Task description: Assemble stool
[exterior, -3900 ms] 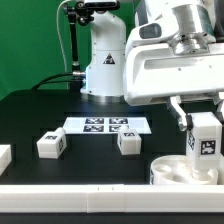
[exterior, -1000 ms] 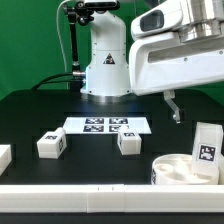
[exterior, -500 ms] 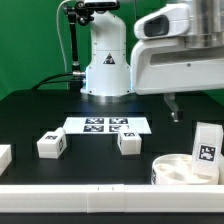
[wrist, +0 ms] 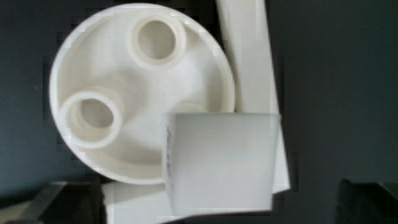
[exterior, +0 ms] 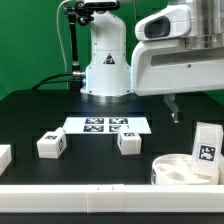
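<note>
The round white seat [exterior: 180,171] lies at the exterior view's right front, hollow side up. One tagged white leg [exterior: 207,145] stands upright in it, free of my gripper. My gripper [exterior: 200,108] hangs open and empty about level with that leg's top; only one dark finger [exterior: 172,106] shows. Two more tagged legs [exterior: 50,145] [exterior: 128,142] lie loose mid-table. In the wrist view I look down on the seat [wrist: 125,70], with two round holes, and the leg's top [wrist: 222,160]; my gripper [wrist: 210,215] stands wide apart around empty air.
The marker board [exterior: 105,125] lies behind the loose legs. A plain white bar [exterior: 4,157] sits at the exterior view's left edge and a long white rail [exterior: 70,189] runs along the front. The robot base [exterior: 105,60] stands at the back.
Since the earliest frame my gripper has let go of the leg and left it standing in the seat. Over the last second it has barely moved.
</note>
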You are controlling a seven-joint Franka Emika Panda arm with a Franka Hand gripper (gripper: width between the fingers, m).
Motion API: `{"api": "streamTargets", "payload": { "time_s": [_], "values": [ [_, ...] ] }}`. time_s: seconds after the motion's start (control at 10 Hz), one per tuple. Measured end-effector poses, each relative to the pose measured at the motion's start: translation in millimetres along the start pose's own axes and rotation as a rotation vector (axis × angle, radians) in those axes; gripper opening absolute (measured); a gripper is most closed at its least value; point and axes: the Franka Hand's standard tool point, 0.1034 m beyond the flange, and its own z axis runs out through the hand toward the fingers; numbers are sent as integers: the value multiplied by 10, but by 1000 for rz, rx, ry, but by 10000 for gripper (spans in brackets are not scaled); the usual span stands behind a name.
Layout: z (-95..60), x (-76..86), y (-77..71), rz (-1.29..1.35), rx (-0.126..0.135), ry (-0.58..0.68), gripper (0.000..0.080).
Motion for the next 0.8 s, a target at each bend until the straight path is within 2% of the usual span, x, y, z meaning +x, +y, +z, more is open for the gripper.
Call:
{"api": "streamTargets", "payload": {
  "time_s": [0.1, 0.3, 0.7, 0.8],
  "values": [
    [66, 33, -13, -5, -18, 2, 649],
    [122, 72, -11, -21, -27, 4, 649],
    [173, 92, 26, -41, -26, 4, 649],
    [197, 90, 28, -43, -27, 3, 524]
  ]
}}
